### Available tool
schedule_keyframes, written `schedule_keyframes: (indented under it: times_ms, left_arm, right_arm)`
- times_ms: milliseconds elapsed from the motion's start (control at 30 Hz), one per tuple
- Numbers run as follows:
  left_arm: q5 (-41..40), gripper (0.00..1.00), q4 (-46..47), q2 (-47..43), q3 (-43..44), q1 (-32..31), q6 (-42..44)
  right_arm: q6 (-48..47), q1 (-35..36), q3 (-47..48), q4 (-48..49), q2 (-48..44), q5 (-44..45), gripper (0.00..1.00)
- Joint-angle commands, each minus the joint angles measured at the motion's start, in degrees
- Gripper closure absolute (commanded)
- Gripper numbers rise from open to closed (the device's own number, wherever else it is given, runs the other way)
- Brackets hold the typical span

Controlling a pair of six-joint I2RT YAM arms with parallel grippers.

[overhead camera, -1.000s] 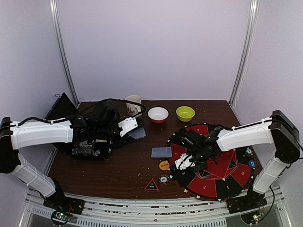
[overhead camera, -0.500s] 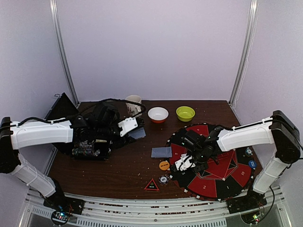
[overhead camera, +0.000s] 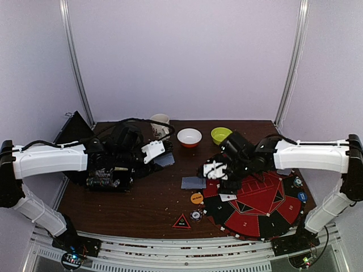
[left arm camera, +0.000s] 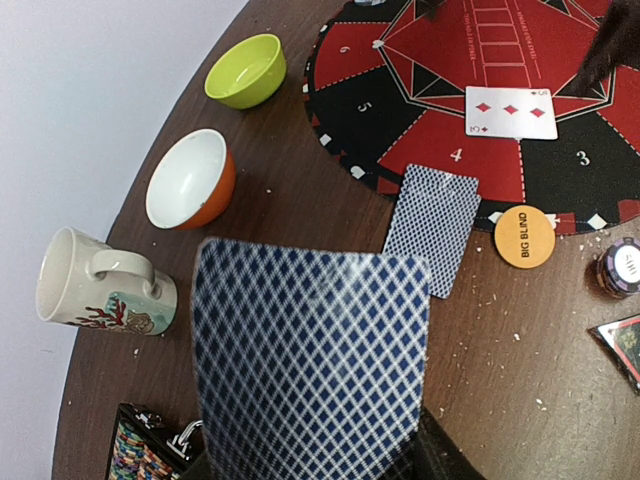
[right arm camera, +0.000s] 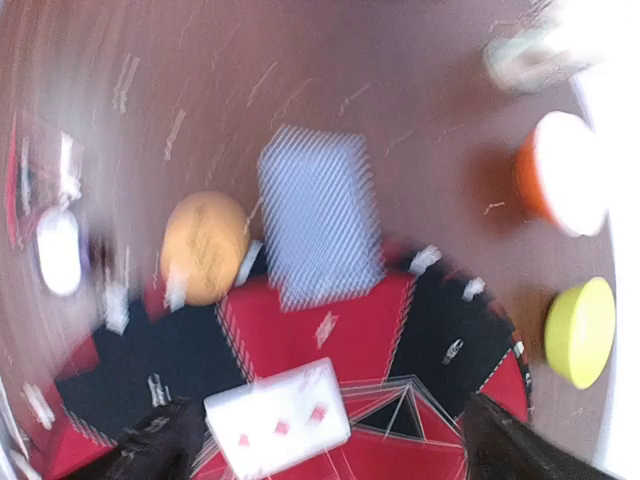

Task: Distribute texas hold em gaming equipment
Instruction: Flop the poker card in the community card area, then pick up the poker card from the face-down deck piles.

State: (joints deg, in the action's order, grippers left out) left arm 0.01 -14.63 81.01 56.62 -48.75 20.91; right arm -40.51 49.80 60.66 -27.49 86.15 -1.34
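Left wrist shows the left claw [left arm camera: 315, 472] gripping a blue-backed card [left arm camera: 310, 350].

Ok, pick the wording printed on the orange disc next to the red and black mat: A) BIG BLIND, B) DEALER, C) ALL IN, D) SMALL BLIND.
A: in the left wrist view the orange disc at the edge of the mat plainly reads BIG BLIND.
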Motion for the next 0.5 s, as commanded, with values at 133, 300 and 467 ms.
schedule_keyframes:
  times_ms: [133,300,467]
  left_arm:
    - [-0.01,0.55,2.33,-0.33,0.28,-0.12,-0.16]
    - [-0.01,0.55,2.38,-0.42,0.35,-0.16,-0.16]
    - [-0.01,0.55,2.33,-0.52,0.27,-0.12,-0.16]
  right_arm:
    - [53.27,-11.06,8.85,29.82,3.53,-36.14,0.03]
    - [62.93,-8.58,11.63,37.61,10.17,-39.33,0.08]
    - [60.63,-5.97,16.65,34.90,15.94,-37.76,0.07]
